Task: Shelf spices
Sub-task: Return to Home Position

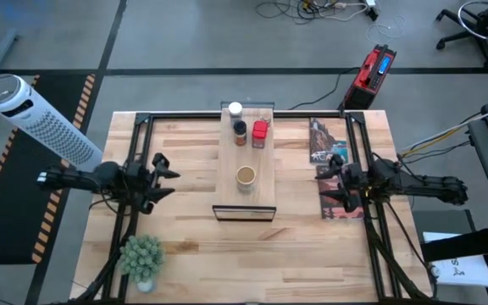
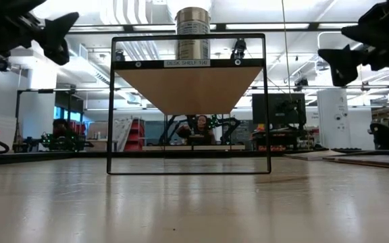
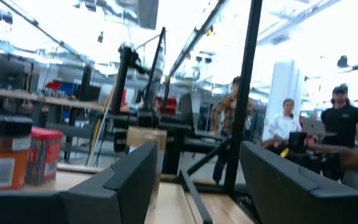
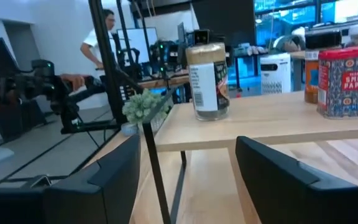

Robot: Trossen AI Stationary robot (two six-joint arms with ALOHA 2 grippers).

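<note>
All 4 spices stand on the narrow pale-wood shelf board. The white-capped jar is at the far end, seemingly close to the edge. The dark black-lidded jar and red tin sit side by side, and the wider tan-topped round jar is alone towards the near end. Shelving looks done, so the step in hand is homing. The left gripper and right gripper flank the shelf, fingers spread and empty. Next, each arm needs to draw back without brushing the shelf.
</note>
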